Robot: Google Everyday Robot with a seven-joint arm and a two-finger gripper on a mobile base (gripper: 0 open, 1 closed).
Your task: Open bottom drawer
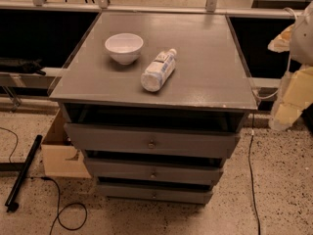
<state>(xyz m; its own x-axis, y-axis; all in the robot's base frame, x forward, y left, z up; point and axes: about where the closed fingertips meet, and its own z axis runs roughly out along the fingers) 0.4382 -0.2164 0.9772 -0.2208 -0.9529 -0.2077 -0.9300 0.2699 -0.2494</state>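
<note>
I see a grey cabinet with three drawer fronts. The bottom drawer, the thin lowest strip with a small round knob, sits just above the floor. On top are a white bowl and a bottle on its side, label unreadable. My gripper hangs at the right edge, well apart from that drawer; I cannot tell its state.

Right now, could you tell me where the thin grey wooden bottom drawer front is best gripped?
On the bottom drawer, grip the small round knob from the front; it seems the flat strip's only protrusion. The gripper hangs right of the grey cabinet.
</note>
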